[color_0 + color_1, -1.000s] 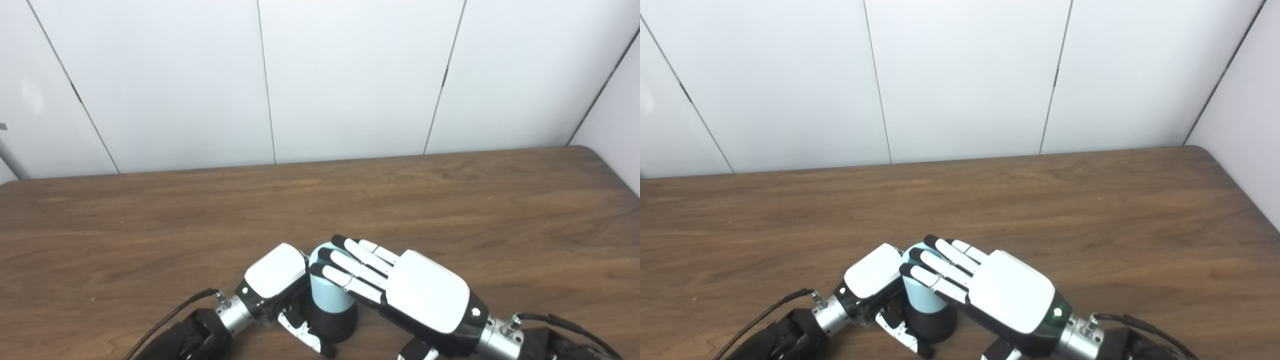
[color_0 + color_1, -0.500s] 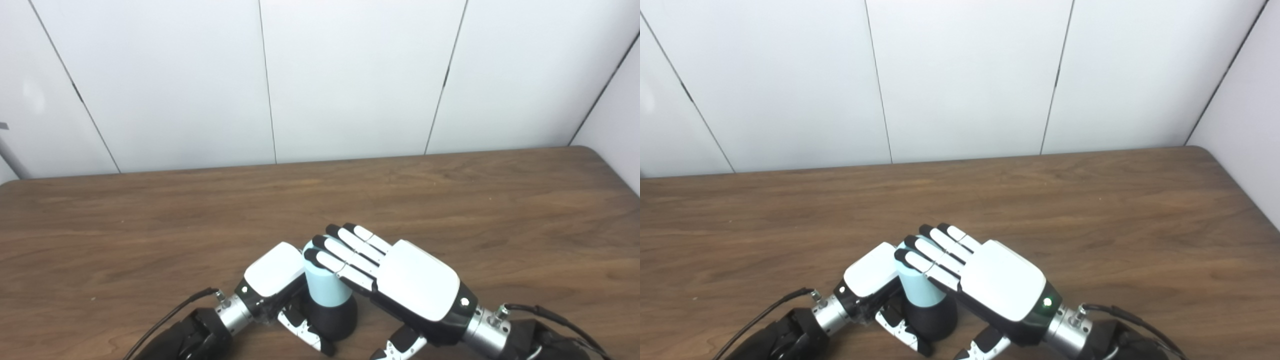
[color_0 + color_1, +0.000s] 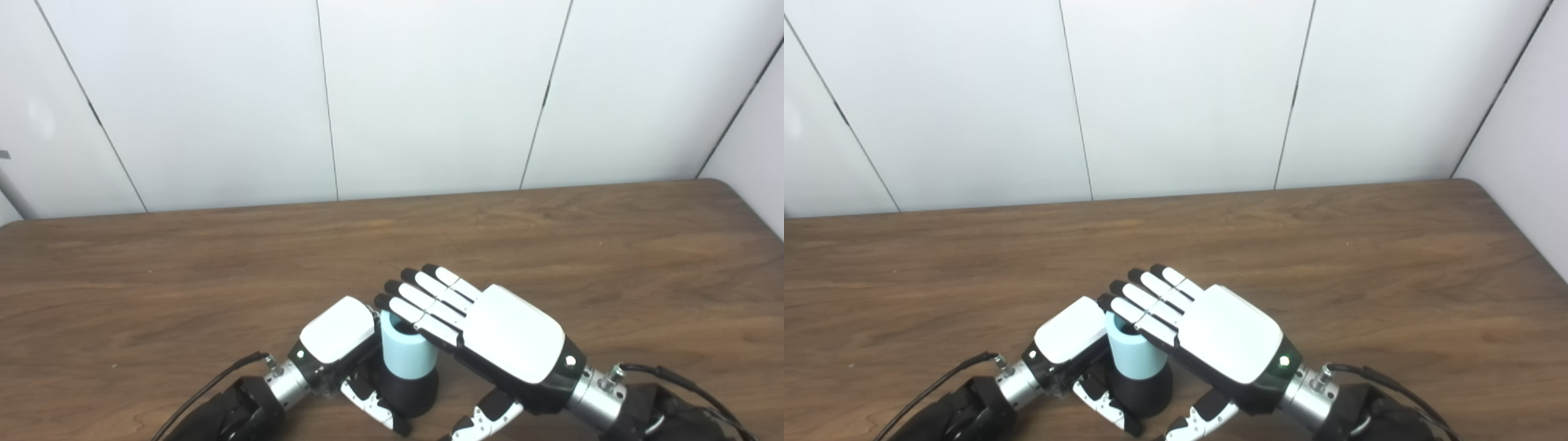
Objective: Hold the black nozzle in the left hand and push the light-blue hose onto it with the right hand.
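Light-blue hose [image 3: 404,353] standing on the black nozzle [image 3: 409,395]

The left hand [image 3: 335,337] is gripping the nozzle on the desk [image 3: 184,294]; the right hand [image 3: 490,334], fingers spread flat and holding nothing, is lying across the hose's top.

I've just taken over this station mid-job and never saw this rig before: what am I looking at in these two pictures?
Both pictures come from two cameras side by side on the robot's head, looking down at a brown table. Each arm ends in a white robot hand. The left robot hand grips the black nozzle, which stands upright on the table. The light-blue hose sits on top of it. The right robot hand lies flat, fingers straight, over the hose's top, gripping nothing.
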Action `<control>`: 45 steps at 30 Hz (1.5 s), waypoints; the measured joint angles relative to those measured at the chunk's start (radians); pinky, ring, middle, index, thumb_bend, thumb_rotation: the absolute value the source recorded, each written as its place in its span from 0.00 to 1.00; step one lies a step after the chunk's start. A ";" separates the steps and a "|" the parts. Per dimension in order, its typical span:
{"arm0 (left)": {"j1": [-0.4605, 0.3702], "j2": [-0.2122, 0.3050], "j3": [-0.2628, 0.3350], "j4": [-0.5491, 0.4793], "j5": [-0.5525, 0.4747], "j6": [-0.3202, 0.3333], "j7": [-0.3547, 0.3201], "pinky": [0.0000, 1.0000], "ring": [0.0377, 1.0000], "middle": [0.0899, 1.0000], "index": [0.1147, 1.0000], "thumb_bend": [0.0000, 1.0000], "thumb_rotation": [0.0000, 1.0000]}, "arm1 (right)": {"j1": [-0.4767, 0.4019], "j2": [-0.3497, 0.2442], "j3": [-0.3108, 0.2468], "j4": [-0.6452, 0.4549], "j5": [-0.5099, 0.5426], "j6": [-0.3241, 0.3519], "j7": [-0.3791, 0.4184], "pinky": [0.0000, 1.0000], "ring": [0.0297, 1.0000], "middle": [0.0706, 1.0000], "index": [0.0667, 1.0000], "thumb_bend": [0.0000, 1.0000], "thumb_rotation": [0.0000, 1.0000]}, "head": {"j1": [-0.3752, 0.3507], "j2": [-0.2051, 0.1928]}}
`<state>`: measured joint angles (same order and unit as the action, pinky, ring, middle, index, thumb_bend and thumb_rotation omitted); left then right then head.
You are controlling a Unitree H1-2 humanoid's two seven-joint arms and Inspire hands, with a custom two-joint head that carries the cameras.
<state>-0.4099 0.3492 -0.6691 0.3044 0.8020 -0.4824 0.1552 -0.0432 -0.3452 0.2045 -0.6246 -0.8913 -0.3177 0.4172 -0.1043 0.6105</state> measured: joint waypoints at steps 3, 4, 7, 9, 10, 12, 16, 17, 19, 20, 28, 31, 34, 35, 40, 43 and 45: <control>0.000 0.000 0.001 0.000 0.000 0.000 -0.002 0.08 0.09 0.11 0.42 0.52 0.04 | 0.005 0.000 -0.006 0.000 0.000 -0.009 -0.012 0.98 1.00 1.00 0.99 0.73 0.93 | 0.000 -0.002; 0.000 0.000 0.001 0.000 0.000 0.000 -0.001 0.08 0.09 0.11 0.42 0.52 0.04 | 0.007 0.000 -0.008 0.000 0.000 -0.009 -0.017 0.98 1.00 1.00 0.99 0.73 0.92 | 0.000 -0.002; 0.000 0.000 0.000 0.001 0.000 0.000 0.001 0.08 0.09 0.10 0.42 0.52 0.04 | 0.010 0.002 -0.013 -0.002 0.007 -0.009 -0.024 0.97 1.00 1.00 0.98 0.74 0.94 | 0.000 -0.002; -0.001 0.000 -0.001 0.002 0.000 0.000 0.001 0.08 0.09 0.10 0.42 0.52 0.04 | 0.012 0.009 -0.015 -0.005 0.020 -0.009 -0.031 0.95 0.99 0.99 0.96 0.75 0.93 | 0.000 -0.002; -0.002 0.000 -0.003 0.002 0.000 0.000 0.002 0.08 0.09 0.10 0.42 0.52 0.04 | 0.013 0.017 -0.018 -0.005 0.038 -0.009 -0.042 0.93 0.98 0.98 0.94 0.75 0.92 | -0.002 -0.003; -0.004 0.000 -0.006 0.005 0.000 0.000 0.004 0.08 0.09 0.10 0.42 0.52 0.04 | 0.016 0.035 -0.028 -0.005 0.071 -0.009 -0.071 0.93 0.98 0.99 0.95 0.75 0.92 | -0.002 -0.003; -0.006 0.000 -0.008 0.006 0.000 0.000 0.006 0.08 0.10 0.11 0.42 0.52 0.04 | 0.016 0.069 -0.059 -0.004 0.130 -0.008 -0.118 0.90 0.97 0.99 0.95 0.74 0.93 | -0.002 -0.003; -0.006 0.000 -0.008 0.007 0.000 0.000 0.006 0.08 0.10 0.11 0.42 0.52 0.04 | 0.016 0.079 -0.070 -0.002 0.152 -0.005 -0.131 0.90 0.97 0.99 0.96 0.74 0.94 | -0.002 -0.003; -0.006 0.000 -0.008 0.007 0.000 0.000 0.007 0.08 0.10 0.11 0.42 0.52 0.04 | 0.015 0.102 -0.090 0.000 0.190 0.005 -0.152 0.91 0.99 1.00 0.97 0.74 0.96 | -0.002 -0.002; -0.006 0.000 -0.008 0.007 0.000 0.000 0.007 0.08 0.10 0.11 0.42 0.52 0.04 | 0.014 0.109 -0.096 0.000 0.204 0.013 -0.153 0.91 0.99 1.00 0.98 0.74 0.96 | -0.002 -0.002; -0.007 0.001 -0.008 0.007 -0.002 0.000 0.005 0.08 0.10 0.11 0.42 0.52 0.04 | 0.006 0.146 -0.166 0.051 0.341 0.035 -0.231 0.80 0.93 0.97 0.95 0.72 1.00 | 0.000 0.000; -0.007 0.001 -0.009 0.007 -0.002 0.000 0.005 0.08 0.10 0.12 0.42 0.52 0.04 | 0.000 0.159 -0.183 0.085 0.374 0.032 -0.272 0.83 0.94 0.97 0.94 0.67 1.00 | -0.002 0.000; -0.007 0.001 -0.009 0.007 -0.002 0.000 0.006 0.08 0.10 0.11 0.42 0.52 0.04 | 0.000 0.173 -0.195 0.102 0.440 0.042 -0.295 0.90 0.95 0.96 0.93 0.53 1.00 | 0.000 0.000; -0.007 0.001 -0.009 0.007 -0.002 0.000 0.006 0.08 0.10 0.11 0.42 0.52 0.04 | 0.000 0.178 -0.197 0.101 0.494 0.066 -0.296 0.91 0.95 0.95 0.92 0.42 0.98 | 0.002 0.000; -0.007 0.000 -0.008 0.007 -0.001 0.000 0.005 0.08 0.10 0.11 0.42 0.52 0.04 | 0.002 0.195 -0.224 0.102 0.645 0.192 -0.295 0.83 0.90 0.91 0.85 0.20 0.89 | 0.002 -0.002; -0.006 0.001 -0.006 0.006 0.000 0.000 0.005 0.08 0.10 0.11 0.42 0.52 0.04 | 0.007 0.206 -0.244 0.116 0.707 0.234 -0.302 0.82 0.89 0.90 0.83 0.18 0.93 | 0.000 0.000; -0.006 0.001 -0.006 0.006 0.000 0.000 0.005 0.08 0.10 0.11 0.42 0.52 0.04 | 0.012 0.221 -0.256 0.144 0.737 0.237 -0.313 0.82 0.89 0.89 0.82 0.19 0.96 | 0.002 0.002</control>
<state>-0.4161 0.3497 -0.6754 0.3107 0.8016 -0.4825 0.1599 -0.0316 -0.1238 -0.0510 -0.4804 -0.1540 -0.0806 0.1045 -0.1028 0.6121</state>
